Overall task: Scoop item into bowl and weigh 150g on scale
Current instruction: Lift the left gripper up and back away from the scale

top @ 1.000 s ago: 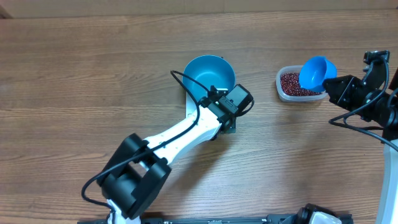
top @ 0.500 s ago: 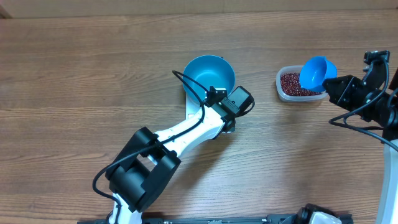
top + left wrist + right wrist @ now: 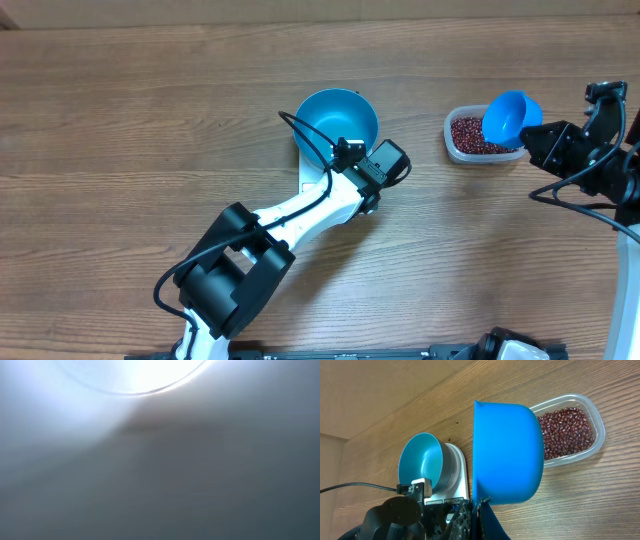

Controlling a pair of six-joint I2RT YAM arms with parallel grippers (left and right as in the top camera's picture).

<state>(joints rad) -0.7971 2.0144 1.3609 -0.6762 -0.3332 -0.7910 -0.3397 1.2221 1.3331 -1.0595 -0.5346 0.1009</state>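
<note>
Scoop (image 3: 510, 115) in the right pincer (image 3: 532, 136) hangs above the tub (image 3: 451, 146) of beans (image 3: 466, 132).

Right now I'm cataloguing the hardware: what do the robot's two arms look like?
The left arm has a white tubular link between bulky black joints, with a thin black cable looping alongside. The right arm is blocky and black near the wrist, also trailing black cable.

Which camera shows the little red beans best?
The right wrist camera: the beans look big and each grain shows, though the scoop hides some. Overhead they are a small dark patch. The left wrist camera is only blur.
</note>
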